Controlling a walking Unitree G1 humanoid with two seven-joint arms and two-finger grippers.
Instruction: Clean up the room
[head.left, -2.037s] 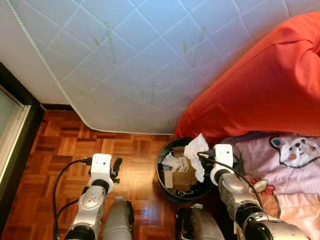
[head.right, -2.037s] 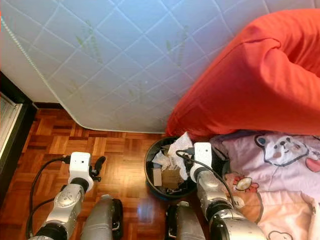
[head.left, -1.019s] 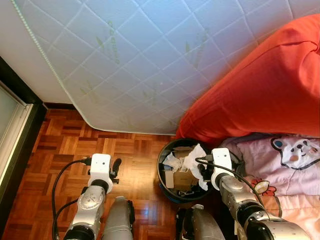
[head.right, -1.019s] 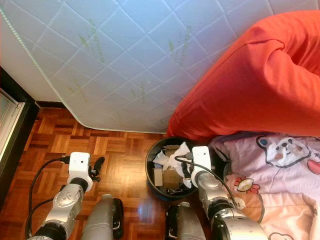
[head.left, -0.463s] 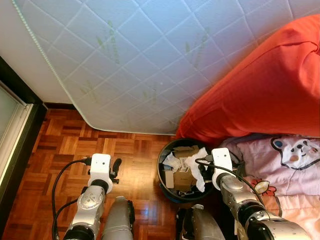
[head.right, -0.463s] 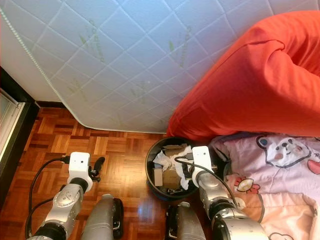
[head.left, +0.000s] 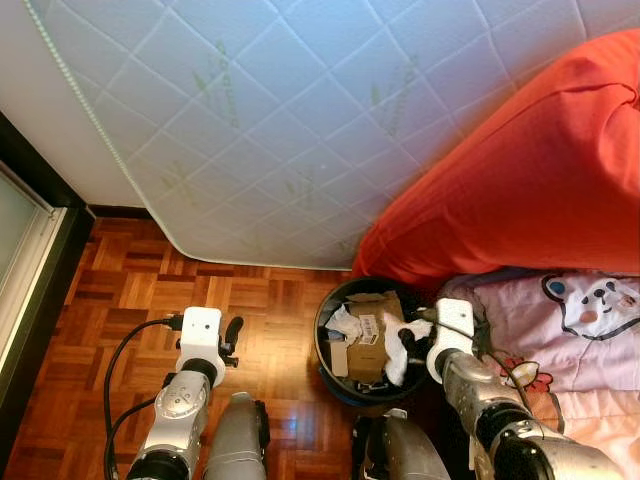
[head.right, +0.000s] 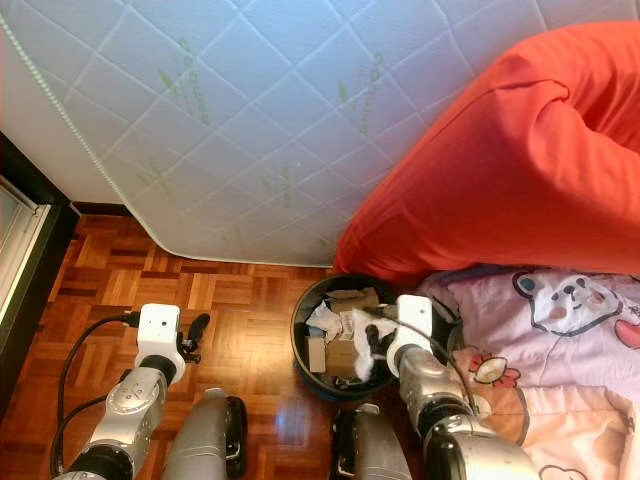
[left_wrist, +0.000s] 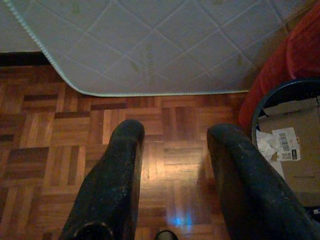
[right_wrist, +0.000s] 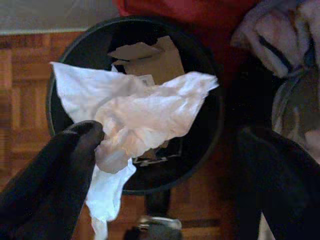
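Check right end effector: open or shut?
Open. In the right wrist view its fingers stand wide apart over the bin, the white tissue clinging to one finger.

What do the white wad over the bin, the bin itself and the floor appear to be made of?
White wad: thin crumpled tissue or paper, matte, creased. Bin: probably plastic, dark, smooth round rim. Floor: wood parquet, glossy, block pattern with glare.
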